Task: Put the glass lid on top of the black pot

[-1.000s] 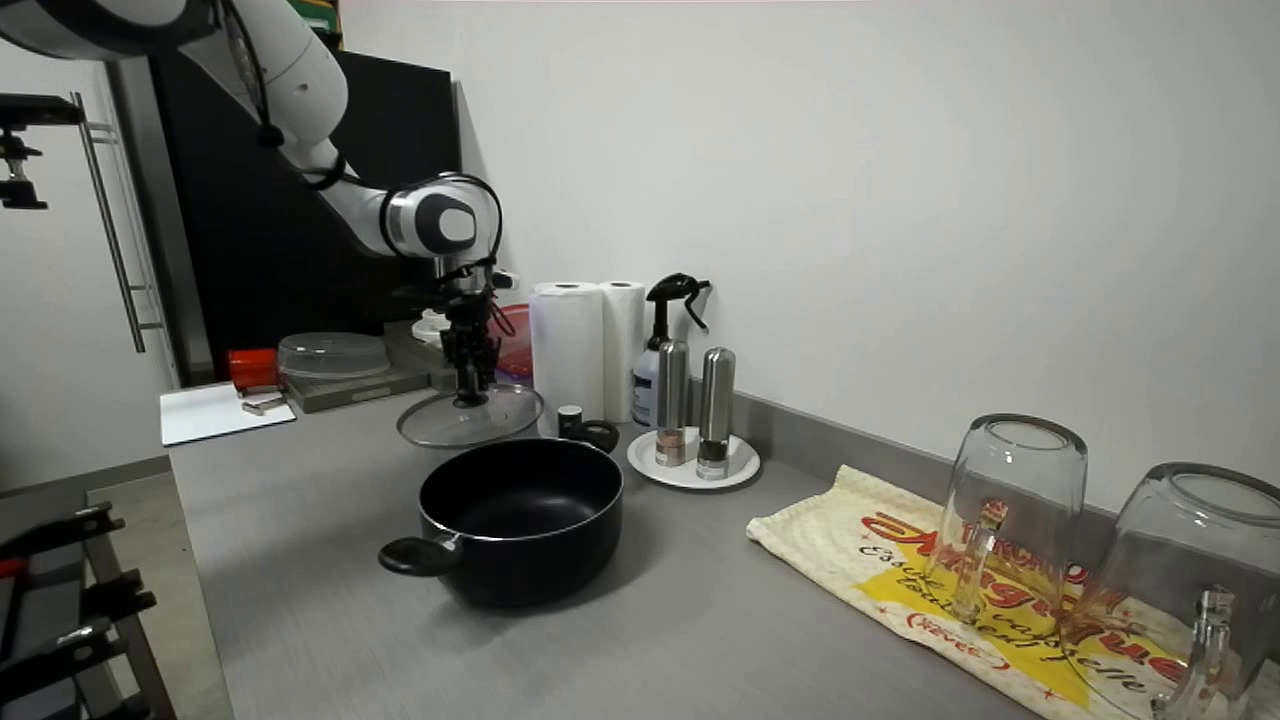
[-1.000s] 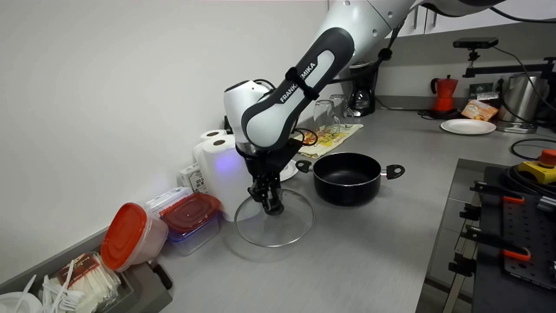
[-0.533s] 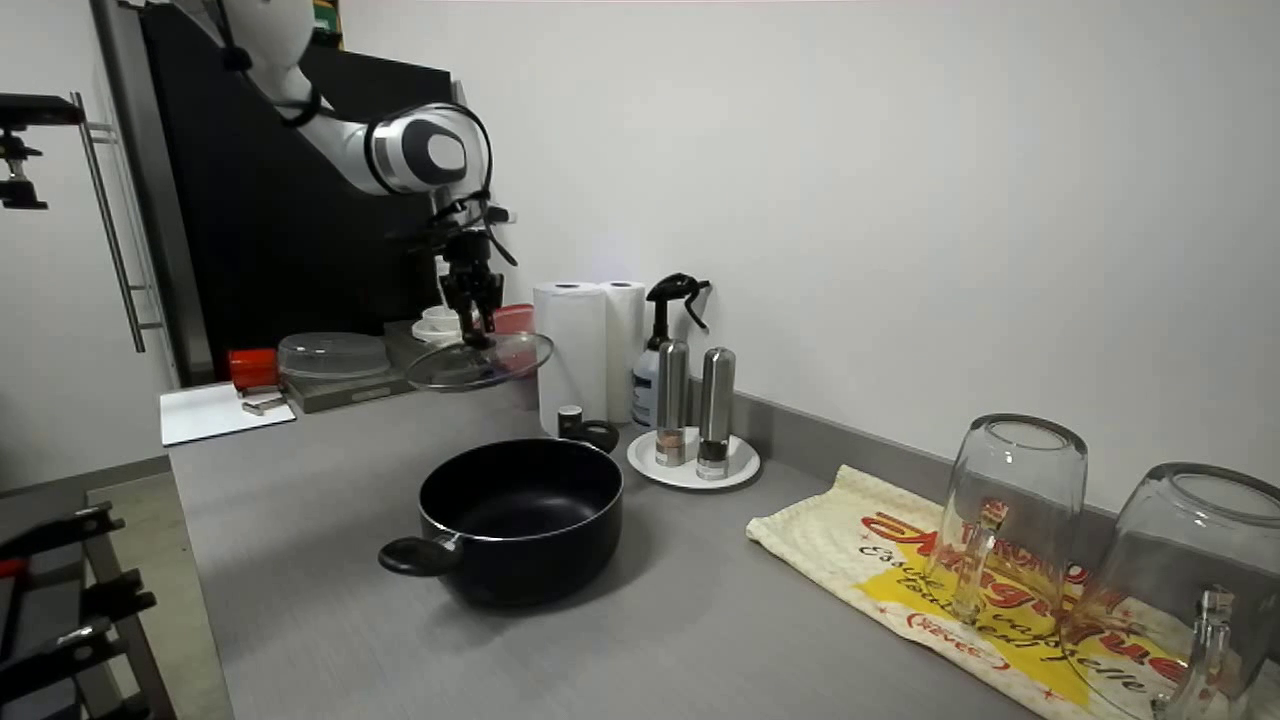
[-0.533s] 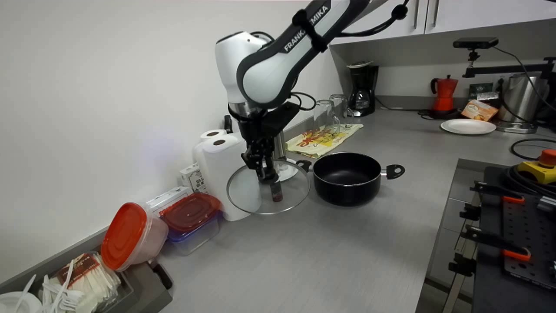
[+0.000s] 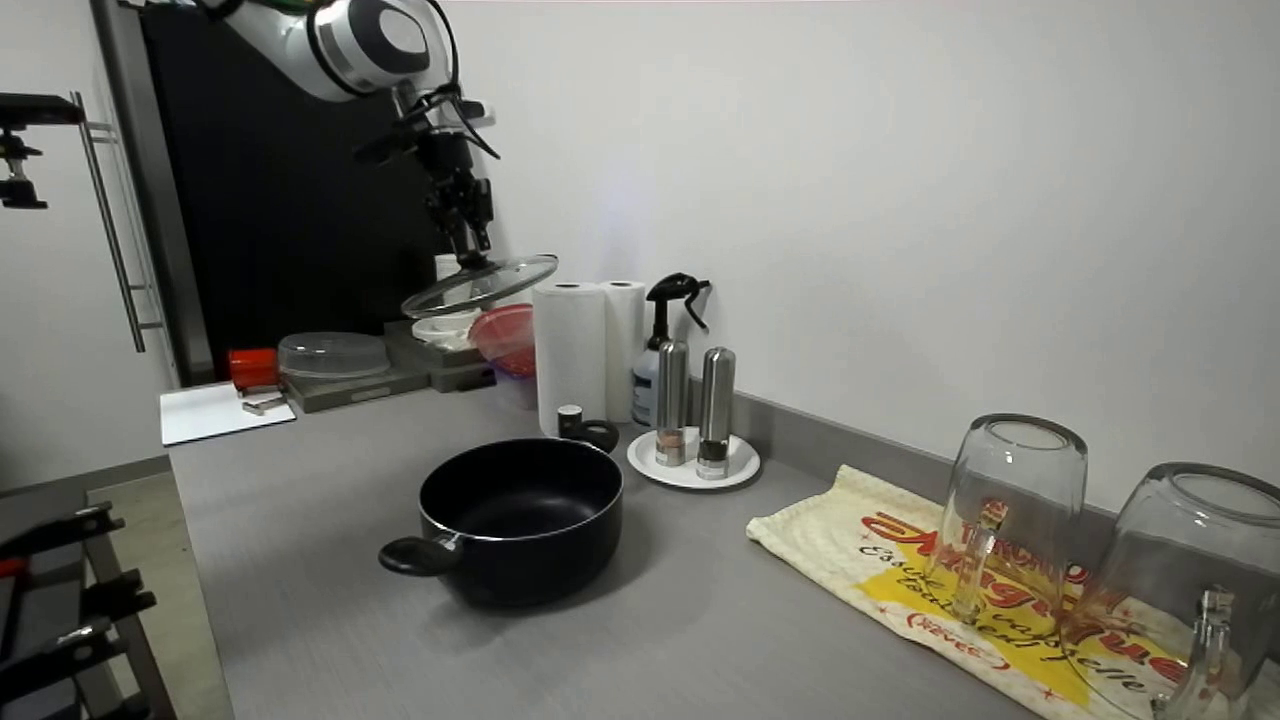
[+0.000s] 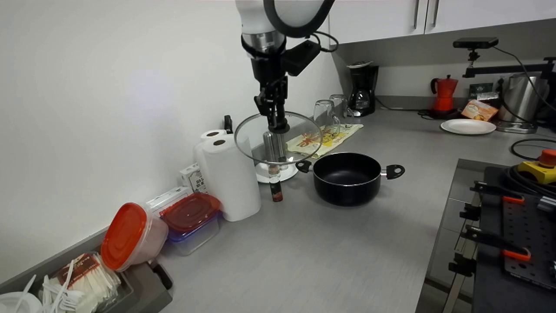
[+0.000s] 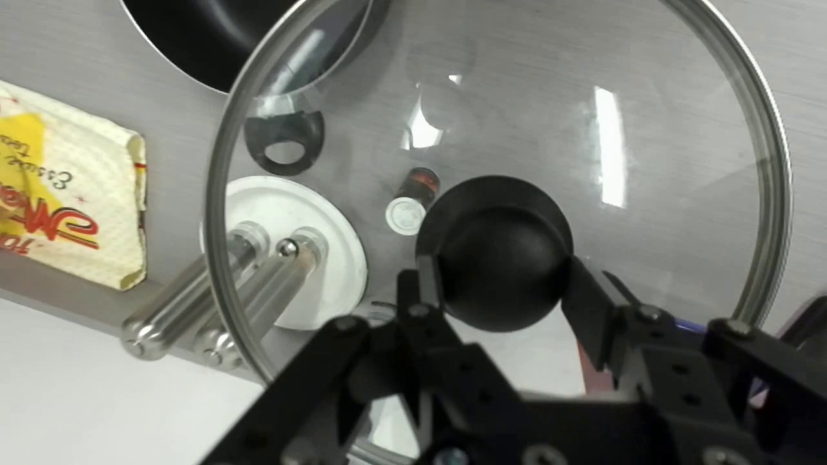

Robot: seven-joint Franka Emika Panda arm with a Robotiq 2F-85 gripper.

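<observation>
The glass lid [image 5: 481, 288] hangs in midair, tilted, held by the gripper [image 7: 499, 278], whose jaws are clenched on its dark knob [image 7: 496, 255] from both sides. Below and off to one side stands the black pot [image 6: 347, 193], upright and open at the top, casting a soft shadow on the finely streaked grey countertop [image 6: 304, 261]. Through the clear glass, in the wrist view, show one pot handle [image 7: 284, 126], a small dark bottle [image 7: 413, 200] and part of a white plate [image 7: 342, 258] with two metal grinders [image 5: 716, 400] on it. Near the bottle stand two paper towel rolls [image 5: 570, 350] and a spray bottle [image 5: 645, 390], close to the pale wall [image 5: 850, 200]. Farther along that wall, two upturned glass mugs [image 5: 1000, 480] rest on a printed cloth [image 5: 830, 520], while at the countertop's opposite end sit red-lidded containers [image 6: 189, 213] and white plastic cutlery [image 6: 65, 295]. Deeper in the room, in an exterior view, a black coffee maker [image 6: 362, 89], a red moka pot [image 6: 444, 93] and a steel kettle [image 6: 519, 104] stand with white cupboards [image 6: 378, 21] above. Behind the arm [image 5: 345, 50] rise a tall dark panel [image 5: 280, 220] and a white door [image 5: 50, 300] with a long metal handle [image 5: 109, 230].
</observation>
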